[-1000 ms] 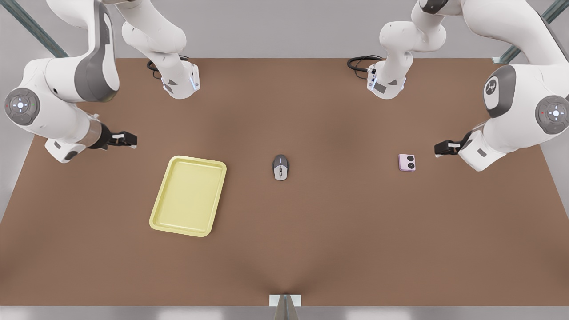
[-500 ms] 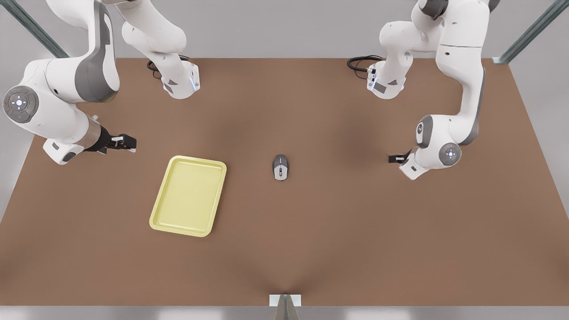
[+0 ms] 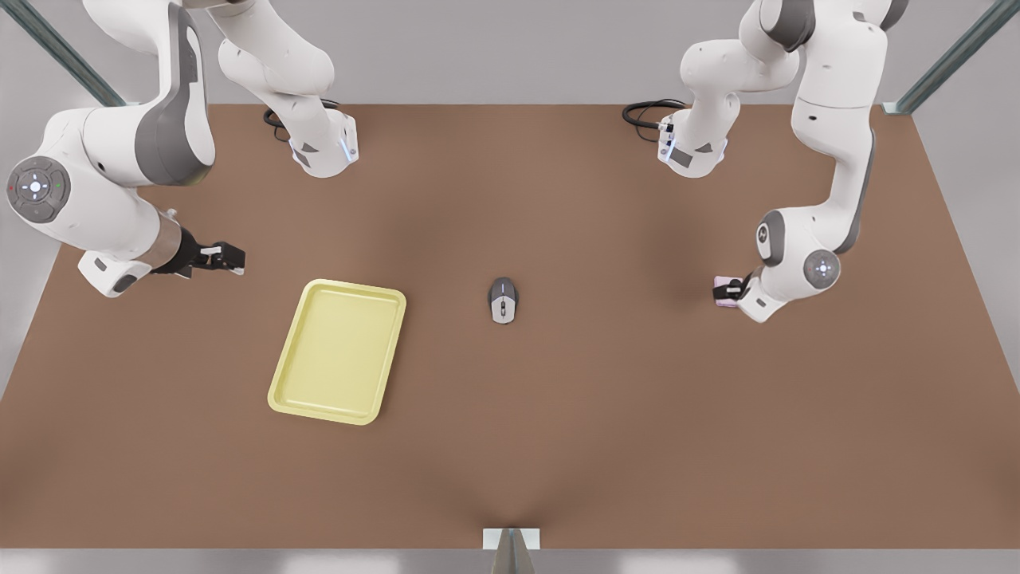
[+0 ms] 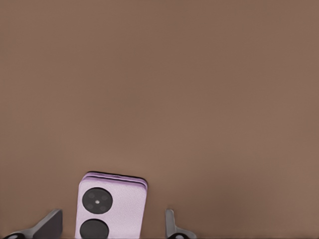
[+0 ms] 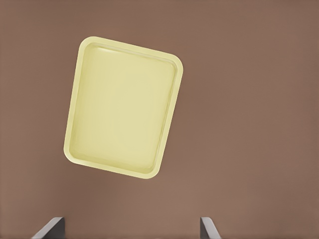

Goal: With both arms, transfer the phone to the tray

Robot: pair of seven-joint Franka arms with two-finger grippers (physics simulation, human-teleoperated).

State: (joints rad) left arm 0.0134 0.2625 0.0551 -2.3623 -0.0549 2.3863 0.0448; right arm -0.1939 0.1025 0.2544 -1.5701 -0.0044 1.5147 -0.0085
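**Left gripper straddles the phone while the right arm waits away from the tray**

Front view puts the phone [image 3: 723,285] on the brown table [image 3: 558,446] out toward three o'clock from the grey mouse [image 3: 503,300], which sits near the middle. Most of the pink device is covered by the left gripper [image 3: 727,292], which has its wrist low over the table at that spot. From the left wrist view, the phone [image 4: 112,205] lies flat with its two black camera circles facing up, and the left gripper [image 4: 110,226] has one finger on each side of it, spread wide, with a strip of bare table showing between each fingertip and the phone's edges. I can't see any contact, so the phone is not gripped.

Over at nine o'clock from the mouse lies the pale yellow tray [image 3: 338,351], turned a little off square, nothing in it. The right gripper [image 3: 225,256] hangs above the table toward eleven o'clock from the tray, well apart from it. Its wrist view looks down on the tray [image 5: 123,107], and the right gripper [image 5: 130,226] has its two fingertips set wide apart, holding nothing. This arm waits.
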